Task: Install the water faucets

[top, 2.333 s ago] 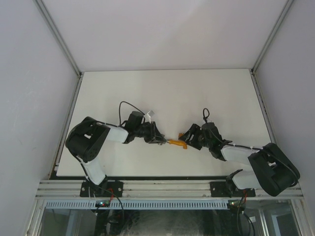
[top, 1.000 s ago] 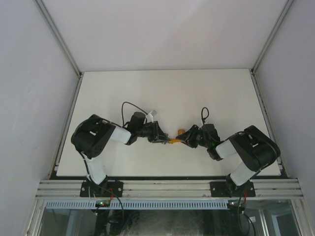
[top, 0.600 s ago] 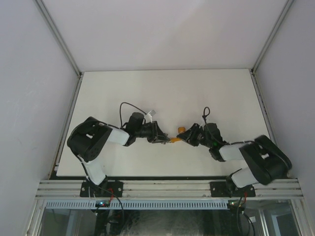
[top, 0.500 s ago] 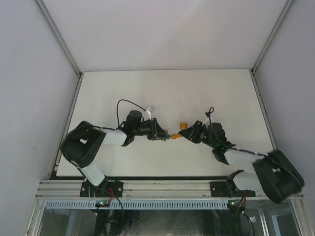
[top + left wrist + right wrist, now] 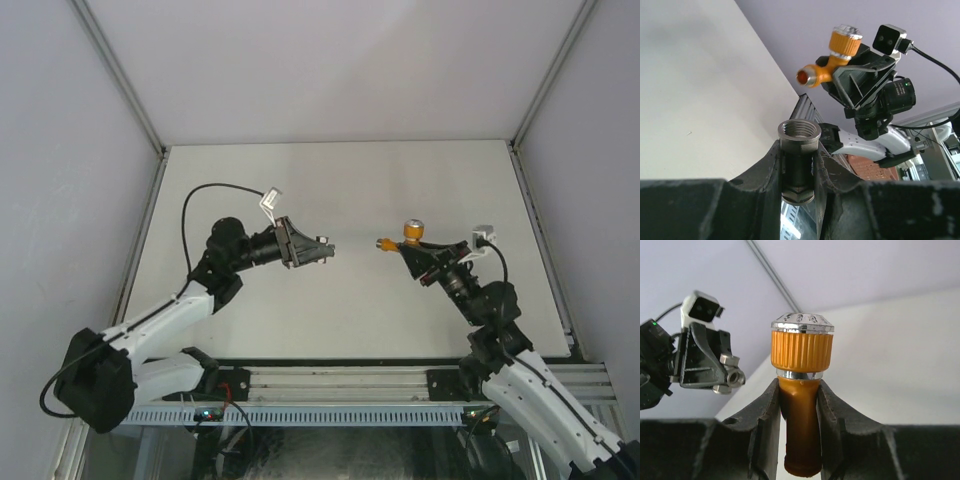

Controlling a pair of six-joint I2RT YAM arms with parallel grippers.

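**Ana:** Fingers (image 5: 826,172) of the left gripper (image 5: 320,246) are pinching the grey fitting (image 5: 799,157) round its middle. They are almost fully closed, and its threaded mouth is pointing out past the tips.

**Ben:** And the right gripper (image 5: 412,252)?

**Ana:** Its fingers (image 5: 765,415) are squeezing the stem of the orange tap (image 5: 801,385), just under the ribbed knob with the chrome cap. The spout is sticking out toward the left arm.

**Ben:** Where are the pieces sitting?

**Ana:** Both are hanging in the air above the white table (image 5: 350,180), well apart and facing each other across the gap.

**Ben:** What is this step asking for, then?

**Ana:** I am reading it as lining up before joining. I am not seeing clearly which end of the tap mates with the bore. That end should be brought square onto the bore's axis before the gap closes, since a tilted start risks crossing the threads. One arm should be holding steady while the other is advancing slowly and turning. Both grips look narrow, so either part could be twisting loose.
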